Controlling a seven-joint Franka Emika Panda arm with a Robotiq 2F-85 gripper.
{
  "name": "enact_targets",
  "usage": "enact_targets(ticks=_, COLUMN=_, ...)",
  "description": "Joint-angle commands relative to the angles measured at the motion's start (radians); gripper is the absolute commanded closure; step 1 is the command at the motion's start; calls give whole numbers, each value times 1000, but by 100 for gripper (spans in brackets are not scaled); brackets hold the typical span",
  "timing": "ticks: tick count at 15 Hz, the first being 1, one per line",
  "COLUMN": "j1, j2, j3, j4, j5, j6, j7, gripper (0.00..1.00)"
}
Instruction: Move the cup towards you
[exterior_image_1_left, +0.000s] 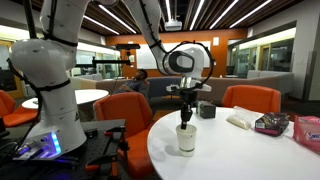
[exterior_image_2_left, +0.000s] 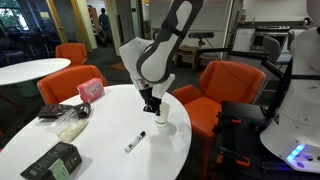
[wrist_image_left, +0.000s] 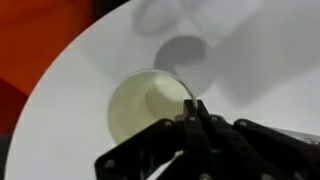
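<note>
Fingers (wrist_image_left: 205, 135) pinching cup (wrist_image_left: 148, 106), off-white, plain, tapered

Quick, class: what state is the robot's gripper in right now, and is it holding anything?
Gripper: jaws closed, apparently pinching the rim of the cup.

Bare table (exterior_image_2_left: 115, 105) lies open around the cup (exterior_image_2_left: 163, 125), obstructed by a marker (exterior_image_2_left: 134, 141) nearby and an orange chair (exterior_image_2_left: 225, 85) past the rim.

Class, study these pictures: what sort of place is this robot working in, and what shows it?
Probably an office or campus lounge: round white tables, orange upholstered chairs around them, and long strip lights on the ceiling.
</note>
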Motion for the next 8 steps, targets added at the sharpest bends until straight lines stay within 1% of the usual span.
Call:
enact_targets(ticks=1, j1=21, j2=-37, j3=-22, j4=-48, j5=-36, j6=25, j7=75, gripper=99)
enact_targets(ticks=6, j1=5, j2=-44, j3=-20, j4=-57, j5=-26, j6=31, j7=57, gripper=99)
enact_targets(ticks=7, j1=1, j2=-45, j3=-17, j4=-58, j5=-20, j6=31, j7=48, gripper=71)
enact_targets(ticks=8, j1=-1, j2=-47, j3=-16, j4=-59, j5=-17, j6=34, j7=46, gripper=70)
